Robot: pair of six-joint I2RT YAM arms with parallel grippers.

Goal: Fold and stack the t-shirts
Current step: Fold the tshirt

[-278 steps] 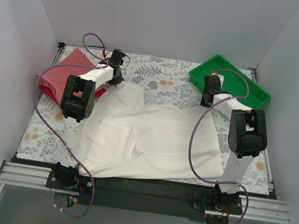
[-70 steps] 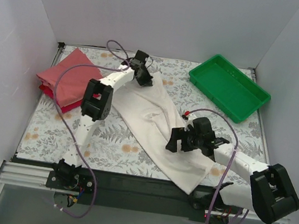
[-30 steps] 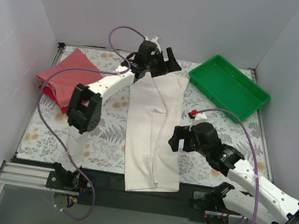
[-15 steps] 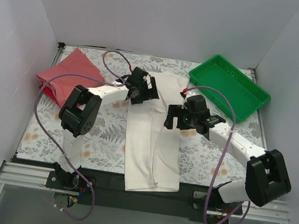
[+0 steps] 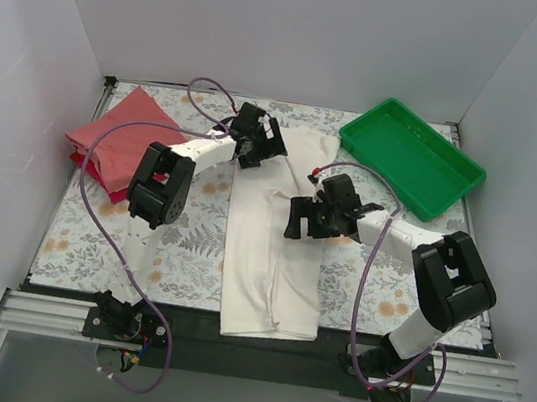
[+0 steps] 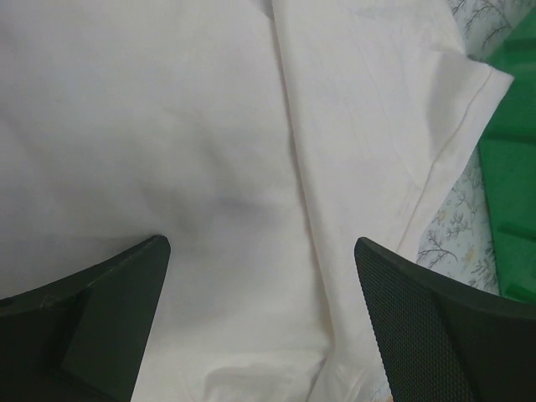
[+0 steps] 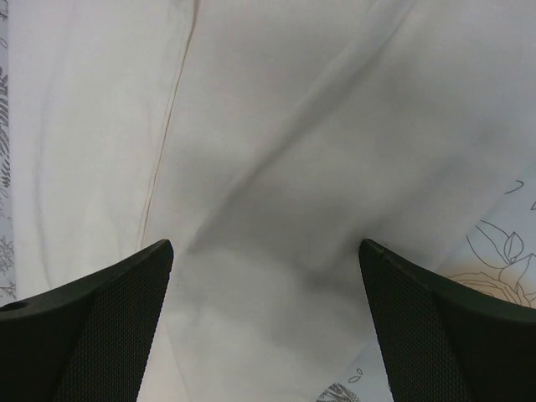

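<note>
The cream-white t-shirt [image 5: 272, 247], folded into a long strip, runs mid-bench from far edge to near edge. The left gripper [image 6: 260, 335] is over its far end and the right gripper [image 7: 268, 327] over its right side, both spread wide and empty. The salmon-pink t-shirt [image 5: 128, 125] lies folded in the far-left corner.

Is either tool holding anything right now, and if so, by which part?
Nothing is held. The left tool and the right tool are both open above the white t-shirt, with no cloth pinched.
</note>
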